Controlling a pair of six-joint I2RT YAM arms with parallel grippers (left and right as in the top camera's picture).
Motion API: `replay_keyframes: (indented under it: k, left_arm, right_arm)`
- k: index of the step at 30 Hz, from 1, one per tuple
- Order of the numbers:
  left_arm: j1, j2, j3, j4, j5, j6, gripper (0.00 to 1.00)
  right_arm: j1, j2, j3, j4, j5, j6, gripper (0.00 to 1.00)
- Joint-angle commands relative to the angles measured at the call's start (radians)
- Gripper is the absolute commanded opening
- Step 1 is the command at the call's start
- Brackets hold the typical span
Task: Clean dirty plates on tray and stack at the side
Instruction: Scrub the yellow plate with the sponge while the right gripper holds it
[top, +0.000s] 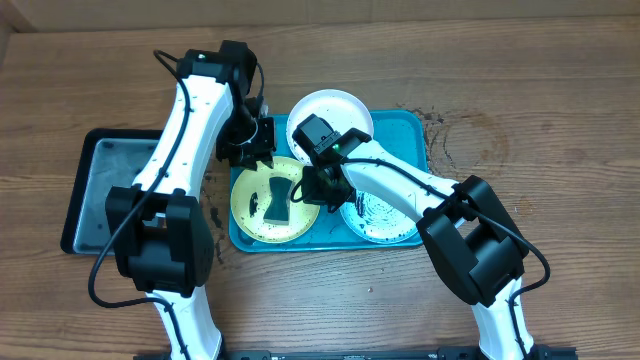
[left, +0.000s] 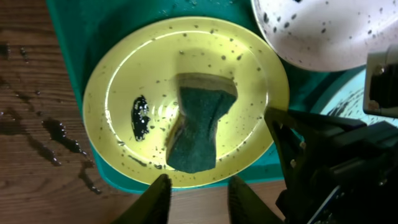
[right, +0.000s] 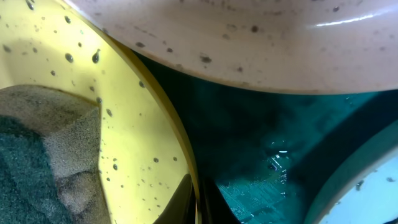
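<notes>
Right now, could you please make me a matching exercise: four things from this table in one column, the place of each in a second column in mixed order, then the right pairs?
Things
1. sponge
2. white plate
3. teal-rimmed plate
4. black tray

Places
A. on the table, on the robot's left of the turquoise tray
B. lying on the yellow-green plate
C. at the far edge of the turquoise tray
D. in the near right part of the turquoise tray

Pairs: 1-B, 2-C, 3-D, 4-A
</notes>
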Motion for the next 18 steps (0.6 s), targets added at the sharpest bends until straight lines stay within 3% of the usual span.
replay_keyframes:
  k: [1, 5, 10, 18]
  left_arm:
    - [-0.007, 0.007, -0.013, -0.006, 0.066, 0.069, 0.3]
    - [-0.025, 0.007, -0.07, 0.019, 0.088, 0.08, 0.25]
    - [-0.026, 0.008, -0.194, 0.114, 0.084, 0.079, 0.51]
    - [-0.029, 0.008, -0.291, 0.235, 0.077, 0.083, 0.52]
  right_arm:
    - [0.002, 0.009, -0.013, 0.0, 0.02, 0.012, 0.04]
    - [0.002, 0.009, -0.013, 0.0, 0.021, 0.011, 0.04]
    - [0.002, 0.009, -0.013, 0.0, 0.021, 0.011, 0.04]
    - [0.002, 0.009, -0.013, 0.0, 0.02, 0.01, 0.04]
